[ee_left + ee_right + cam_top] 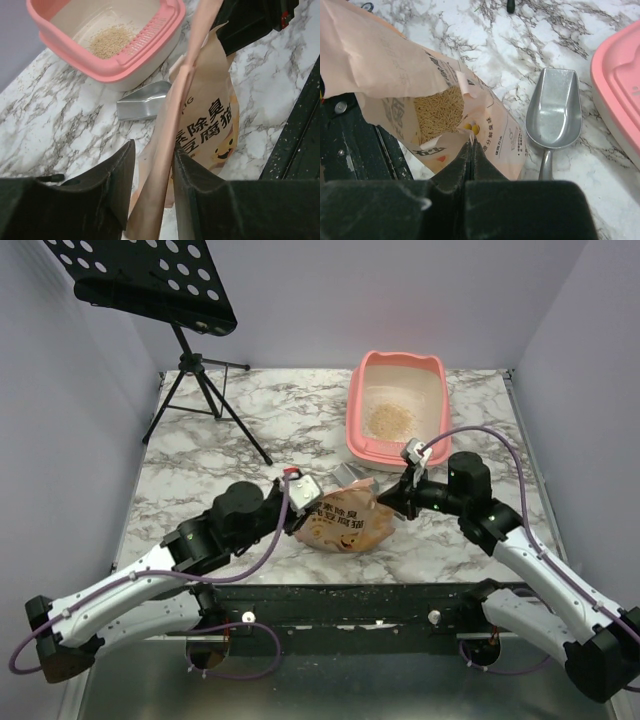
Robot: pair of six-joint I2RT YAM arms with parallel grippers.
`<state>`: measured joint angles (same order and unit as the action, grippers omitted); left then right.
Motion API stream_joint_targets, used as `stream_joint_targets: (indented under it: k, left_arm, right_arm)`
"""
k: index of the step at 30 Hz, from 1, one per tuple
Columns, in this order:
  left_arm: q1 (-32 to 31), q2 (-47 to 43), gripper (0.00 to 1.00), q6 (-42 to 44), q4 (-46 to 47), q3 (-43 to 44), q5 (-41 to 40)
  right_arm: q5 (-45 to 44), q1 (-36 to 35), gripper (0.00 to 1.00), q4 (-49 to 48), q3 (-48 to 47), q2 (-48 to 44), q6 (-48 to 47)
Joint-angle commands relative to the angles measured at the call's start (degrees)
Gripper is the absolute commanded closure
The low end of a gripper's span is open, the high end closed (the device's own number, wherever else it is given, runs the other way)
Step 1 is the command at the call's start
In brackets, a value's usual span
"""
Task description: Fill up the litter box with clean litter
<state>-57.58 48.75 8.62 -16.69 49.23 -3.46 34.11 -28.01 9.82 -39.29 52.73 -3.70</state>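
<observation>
Top view, table (250, 430) as the clock face, arm bases at 6.

- Litter box (380, 454): sits at about 1 o'clock, far side of the marble, long axis running 12 to 6. The two ear bumps are on its 12 o'clock rim.
- Clean litter (390, 420): a small loose tan pile on the pale floor of the box, toward the 6 o'clock end. Most of the floor around it is bare. More of the same granules show inside the open mouth of the bag (right wrist view).
- Bag (345, 523): orange-tan, printed, near centre at about 6 o'clock, between the two grippers, printed face toward the top camera, mouth open.
- Scoop (555, 112): grey metal, bowl up, flat on the marble at 12 o'clock of the bag and 6 o'clock of the box. It is just beside the box rim, with a strip of marble between them.
- Left gripper (153, 150): at the bag's 9 o'clock side. Jaws stand apart with a folded edge of the bag passing up between them. Marble shows between one finger and the paper, so the paper is not squeezed.
- Right gripper (470, 147): at the bag's 3 o'clock side. Fingers are pressed together, clamped on the bag's edge just below its mouth.
- Music stand (150, 280): black, perforated desk, on a tripod at 10 to 11 o'clock, well apart from the rest.
</observation>
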Motion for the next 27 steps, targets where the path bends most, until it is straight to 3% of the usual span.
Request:
stream_joint_targets:
  k: [1,9,15,20,27]
  left_arm:
    - [0.7,-9.5,0.55,-7.0,7.5,-7.7,-3.4]
    - [4.2,-16.8,0.50,-17.2,14.0,-18.0,0.0]
    - [8.8,-17.6,0.48,-20.7,26.9,-25.1,7.8]
    - [16.1,-11.9,0.48,-26.8,41.6,-29.0,20.9]
    - [18.6,0.0,0.52,-31.6,57.7,-29.8,32.7]
  right_arm:
    - [-4.5,0.1,1.00,-0.6,3.2,-3.2,3.6]
    - [-2.8,0.1,1.00,-2.0,3.6,-3.8,6.7]
    - [-1.4,0.1,1.00,-3.9,4.4,-4.6,8.1]
    - [-1.8,0.1,1.00,-4.9,5.7,-5.7,10.1]
    - [-2.3,0.1,1.00,-4.8,6.2,-6.0,11.4]
